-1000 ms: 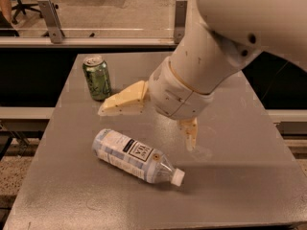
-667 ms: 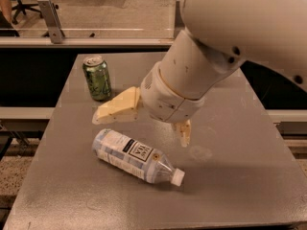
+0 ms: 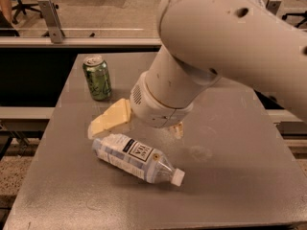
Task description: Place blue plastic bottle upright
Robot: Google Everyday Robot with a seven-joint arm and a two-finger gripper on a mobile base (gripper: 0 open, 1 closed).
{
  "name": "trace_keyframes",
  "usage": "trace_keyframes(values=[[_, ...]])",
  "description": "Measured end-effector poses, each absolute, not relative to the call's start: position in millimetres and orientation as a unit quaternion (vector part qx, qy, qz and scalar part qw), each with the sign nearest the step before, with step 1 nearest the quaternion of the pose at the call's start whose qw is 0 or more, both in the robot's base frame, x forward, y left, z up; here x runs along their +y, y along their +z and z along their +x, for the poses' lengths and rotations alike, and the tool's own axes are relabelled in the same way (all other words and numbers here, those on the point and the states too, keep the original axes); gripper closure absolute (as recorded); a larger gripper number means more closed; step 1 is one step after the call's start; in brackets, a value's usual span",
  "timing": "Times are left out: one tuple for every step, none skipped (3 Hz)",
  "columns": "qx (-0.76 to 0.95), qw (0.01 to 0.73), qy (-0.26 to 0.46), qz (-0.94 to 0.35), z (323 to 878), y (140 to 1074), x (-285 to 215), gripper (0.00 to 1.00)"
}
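Observation:
The blue plastic bottle lies on its side on the grey table, white cap pointing to the front right. My gripper hangs just behind and above the bottle, open. One pale yellow finger reaches out to the left over the bottle's base end. The other finger shows only as a tip on the right. The large white arm hides the rest of the gripper. Nothing is held.
A green can stands upright at the back left of the table, close behind the left finger. The table's edges drop off at left and front. A railing and floor lie beyond the far edge.
The arm has come down and forward to the left. The fingers now sit lower and closer to the bottle. The bottle and the can have not moved.

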State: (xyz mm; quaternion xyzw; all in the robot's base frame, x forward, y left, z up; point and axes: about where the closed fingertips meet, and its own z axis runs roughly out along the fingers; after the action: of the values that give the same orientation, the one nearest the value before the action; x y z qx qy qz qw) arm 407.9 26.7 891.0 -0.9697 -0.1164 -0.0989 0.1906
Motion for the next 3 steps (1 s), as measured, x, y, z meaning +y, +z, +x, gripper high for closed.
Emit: trace_keyframes(values=[[-0.117,0.19,-0.099,-0.97,407.8,891.3,26.7,0.0],[-0.148,0.172,-0.083,-0.97,409.7,889.2,30.4,0.0],[-0.214,0.135,-0.049,-0.966,410.8,879.3,36.9,0.0]])
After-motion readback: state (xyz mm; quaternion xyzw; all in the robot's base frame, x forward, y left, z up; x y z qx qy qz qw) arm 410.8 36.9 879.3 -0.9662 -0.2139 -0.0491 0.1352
